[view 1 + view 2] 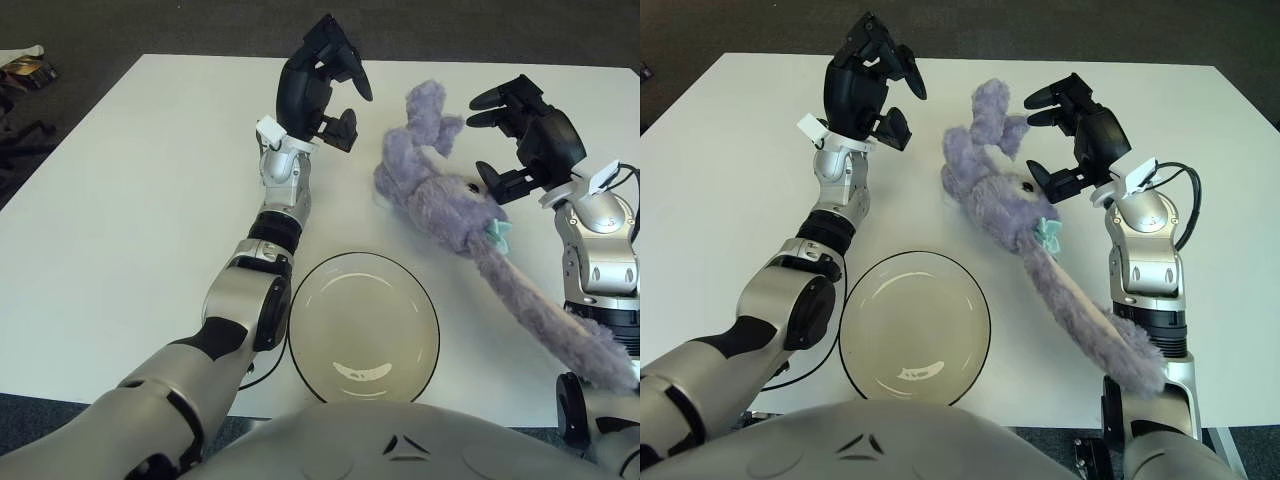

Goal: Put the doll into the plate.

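Observation:
A fluffy purple doll (440, 200) lies stretched across the white table (120, 200), from the upper middle towards the lower right. Its long ear (560, 330) passes in front of my right forearm. My right hand (490, 140) hovers at the doll's head with its fingers spread and nothing gripped. To the doll's left, my left hand (340, 105) is raised with its fingers apart, not touching the doll. A round, shallow plate (360, 320) with a dark rim sits empty near the front edge, below and left of the doll.
The table's edges run along the back and both sides, with dark floor beyond. Some small clutter (25, 70) lies on the floor at the far left. A black cable (1185, 200) loops off my right wrist.

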`<action>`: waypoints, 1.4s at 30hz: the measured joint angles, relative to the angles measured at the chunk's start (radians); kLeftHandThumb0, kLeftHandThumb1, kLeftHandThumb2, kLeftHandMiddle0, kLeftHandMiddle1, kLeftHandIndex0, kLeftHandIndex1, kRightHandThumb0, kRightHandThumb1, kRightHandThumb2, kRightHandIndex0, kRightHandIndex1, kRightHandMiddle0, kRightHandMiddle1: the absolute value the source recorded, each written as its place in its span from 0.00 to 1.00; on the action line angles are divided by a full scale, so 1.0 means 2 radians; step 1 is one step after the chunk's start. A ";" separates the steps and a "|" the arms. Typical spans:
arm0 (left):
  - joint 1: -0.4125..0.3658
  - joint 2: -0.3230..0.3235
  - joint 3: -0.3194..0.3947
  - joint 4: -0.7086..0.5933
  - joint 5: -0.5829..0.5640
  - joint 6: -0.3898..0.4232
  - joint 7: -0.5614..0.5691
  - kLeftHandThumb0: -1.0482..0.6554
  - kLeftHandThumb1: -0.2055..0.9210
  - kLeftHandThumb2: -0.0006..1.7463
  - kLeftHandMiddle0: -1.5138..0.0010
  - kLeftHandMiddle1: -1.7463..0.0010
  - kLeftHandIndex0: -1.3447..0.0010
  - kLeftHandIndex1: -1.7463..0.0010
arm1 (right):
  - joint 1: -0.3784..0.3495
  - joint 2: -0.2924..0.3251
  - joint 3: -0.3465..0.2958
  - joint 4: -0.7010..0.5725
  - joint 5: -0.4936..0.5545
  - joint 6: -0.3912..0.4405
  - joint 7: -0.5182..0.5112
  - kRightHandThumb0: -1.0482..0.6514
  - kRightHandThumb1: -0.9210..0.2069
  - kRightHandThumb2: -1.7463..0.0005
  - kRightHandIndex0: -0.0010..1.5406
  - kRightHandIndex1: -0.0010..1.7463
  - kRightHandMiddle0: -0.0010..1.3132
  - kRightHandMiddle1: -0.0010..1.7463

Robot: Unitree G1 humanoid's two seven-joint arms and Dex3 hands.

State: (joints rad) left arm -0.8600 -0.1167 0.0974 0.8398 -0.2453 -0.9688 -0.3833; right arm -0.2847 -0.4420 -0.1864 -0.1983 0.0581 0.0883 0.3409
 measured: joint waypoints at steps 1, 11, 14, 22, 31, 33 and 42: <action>0.000 0.000 0.001 0.001 0.001 -0.002 0.002 0.62 0.11 0.97 0.36 0.10 0.49 0.00 | 0.001 -0.002 0.000 -0.003 -0.004 0.002 -0.001 0.68 0.84 0.13 0.06 0.64 0.11 0.79; 0.000 0.001 0.009 0.009 0.012 -0.008 0.012 0.61 0.11 1.00 0.38 0.06 0.49 0.00 | 0.007 -0.020 0.001 -0.026 -0.036 0.019 -0.004 0.65 0.83 0.15 0.05 0.63 0.11 0.79; 0.000 0.001 0.011 0.013 0.012 -0.011 0.012 0.61 0.11 1.00 0.38 0.05 0.49 0.00 | 0.013 -0.029 0.000 -0.037 -0.046 0.036 -0.004 0.64 0.82 0.15 0.04 0.62 0.10 0.79; -0.001 0.005 0.011 0.019 0.016 -0.016 0.013 0.62 0.11 0.99 0.38 0.06 0.49 0.00 | 0.019 -0.049 -0.002 -0.054 -0.081 0.064 -0.010 0.61 0.82 0.16 0.04 0.61 0.11 0.79; -0.001 0.022 -0.001 0.011 0.005 0.024 -0.041 0.62 0.12 0.95 0.37 0.14 0.47 0.00 | 0.028 -0.059 -0.004 -0.077 -0.086 0.092 -0.011 0.60 0.81 0.18 0.04 0.59 0.12 0.79; -0.001 0.027 -0.006 0.006 0.005 0.036 -0.052 0.62 0.12 0.94 0.36 0.17 0.46 0.00 | 0.029 -0.060 -0.004 -0.085 -0.084 0.103 -0.009 0.60 0.81 0.18 0.04 0.58 0.11 0.79; 0.000 0.045 -0.017 -0.016 0.011 0.078 -0.073 0.61 0.16 0.89 0.35 0.27 0.45 0.00 | 0.028 -0.059 -0.010 -0.104 -0.056 0.143 -0.001 0.66 0.80 0.15 0.03 0.56 0.11 0.78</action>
State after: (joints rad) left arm -0.8596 -0.0261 0.0637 0.8082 -0.2230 -0.8135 -0.5299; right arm -0.2278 -0.5594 -0.2064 -0.4061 -0.0532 0.3739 0.3398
